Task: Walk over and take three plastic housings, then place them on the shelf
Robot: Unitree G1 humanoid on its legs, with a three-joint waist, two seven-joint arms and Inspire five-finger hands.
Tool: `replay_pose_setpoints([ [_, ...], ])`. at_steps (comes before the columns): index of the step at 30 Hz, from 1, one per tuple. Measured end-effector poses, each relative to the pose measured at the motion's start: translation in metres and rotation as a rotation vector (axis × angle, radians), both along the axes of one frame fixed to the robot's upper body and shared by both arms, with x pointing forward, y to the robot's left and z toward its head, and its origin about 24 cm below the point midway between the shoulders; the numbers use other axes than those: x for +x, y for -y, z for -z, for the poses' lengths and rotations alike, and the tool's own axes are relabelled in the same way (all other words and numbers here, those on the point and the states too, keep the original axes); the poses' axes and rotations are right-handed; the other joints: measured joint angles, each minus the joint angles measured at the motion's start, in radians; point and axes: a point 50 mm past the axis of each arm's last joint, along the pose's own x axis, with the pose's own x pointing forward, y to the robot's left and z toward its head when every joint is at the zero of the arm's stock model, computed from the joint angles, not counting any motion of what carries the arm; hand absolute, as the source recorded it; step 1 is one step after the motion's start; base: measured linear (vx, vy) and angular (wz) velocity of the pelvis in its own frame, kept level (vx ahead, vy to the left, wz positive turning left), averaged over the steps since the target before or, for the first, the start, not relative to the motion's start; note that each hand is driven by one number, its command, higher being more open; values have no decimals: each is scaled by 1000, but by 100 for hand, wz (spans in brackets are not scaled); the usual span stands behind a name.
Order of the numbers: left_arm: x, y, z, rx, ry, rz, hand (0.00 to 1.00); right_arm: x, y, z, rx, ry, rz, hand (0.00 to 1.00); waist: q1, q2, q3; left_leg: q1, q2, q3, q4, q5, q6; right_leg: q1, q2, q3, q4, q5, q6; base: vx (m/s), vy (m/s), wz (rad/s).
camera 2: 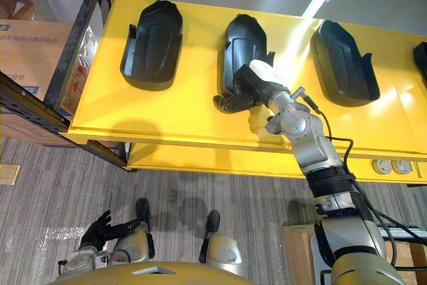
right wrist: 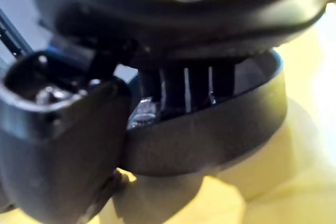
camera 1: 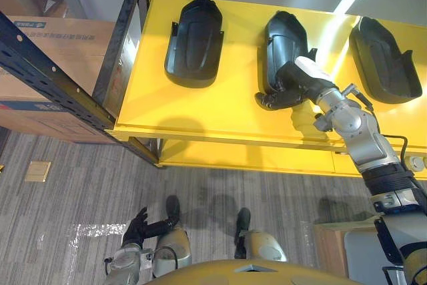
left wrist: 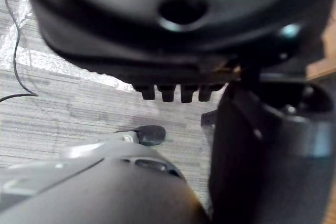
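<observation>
Spanning your view above grey carpet [camera 1: 80,178], the yellow shelf [camera 1: 200,108] carries at least four housings side by side, long axes pointing away from you. Your right hand [camera 1: 290,87] curls round the middle housing's [camera 1: 283,38] near end, between the left housing [camera 1: 195,41] and right housing [camera 1: 383,58]; your left hand [camera 1: 135,229] hangs slack-fingered, low.

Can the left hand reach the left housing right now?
Probably not yet: the left hand hangs low by the floor, below the shelf. The left housing lies clear, with bare shelf around it. The right hand grips the middle housing.
</observation>
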Motion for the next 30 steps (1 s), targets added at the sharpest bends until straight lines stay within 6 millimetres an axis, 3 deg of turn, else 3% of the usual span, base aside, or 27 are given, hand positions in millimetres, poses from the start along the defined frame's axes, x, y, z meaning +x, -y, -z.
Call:
replay_pose_setpoints([
  [30, 1, -3, -1, 8, 5, 4, 100, -4, 10, 3, -162, 5, 23, 0, 9, -7, -2, 0, 0, -6, 0, 2, 2, 1, -1, -6, 6, 0, 0, 0, 0, 0],
])
